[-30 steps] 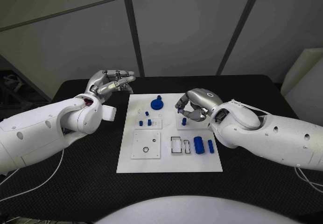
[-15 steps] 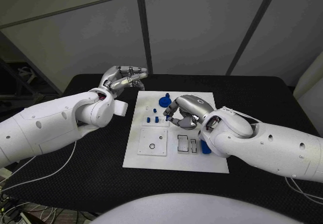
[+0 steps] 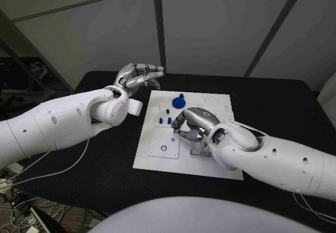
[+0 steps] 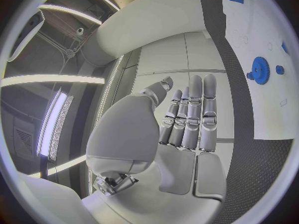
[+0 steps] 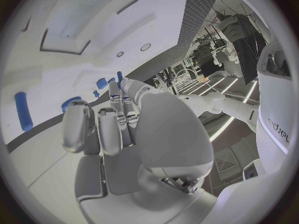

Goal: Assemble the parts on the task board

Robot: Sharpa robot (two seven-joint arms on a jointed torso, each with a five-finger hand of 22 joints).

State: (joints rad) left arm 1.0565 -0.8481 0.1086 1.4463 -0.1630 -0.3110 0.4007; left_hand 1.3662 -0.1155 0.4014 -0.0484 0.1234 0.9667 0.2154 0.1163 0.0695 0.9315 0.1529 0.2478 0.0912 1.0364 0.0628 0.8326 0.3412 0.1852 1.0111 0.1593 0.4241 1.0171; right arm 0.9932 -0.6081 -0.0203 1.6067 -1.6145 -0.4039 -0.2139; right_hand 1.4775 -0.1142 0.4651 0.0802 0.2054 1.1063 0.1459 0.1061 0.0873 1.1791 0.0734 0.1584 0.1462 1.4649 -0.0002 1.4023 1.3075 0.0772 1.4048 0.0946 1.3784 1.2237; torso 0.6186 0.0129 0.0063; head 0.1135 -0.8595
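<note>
**A:** so where's everything sitting right now?

**B:** the white board [image 3: 210,167] lies flat in the middle of the black bench [image 3: 84,160]. The blue gear [image 3: 178,102] sits at the far end of the board, left of centre, with a few small blue pegs [image 3: 164,120] just nearer than it. There's a raised square plate [image 3: 164,144] with a small ring on it along the board's left side.

**A:** and the hands?

**B:** the left hand [image 3: 140,75] is up off the bench, out past the board's far-left corner, not touching anything. From its wrist camera the fingers [image 4: 190,117] are straight and side by side, nothing in them, so I'd call it released. The gear [image 4: 259,70] shows off to the side there, well apart from the fingers.

**A:** right one?

**B:** the right hand [image 3: 190,125] is over the middle of the board, fingers curled downward just right of the pegs. It's grasping a small blue peg; the wrist view shows bent fingers [image 5: 99,127] over the white board with blue pieces beyond them.
</note>
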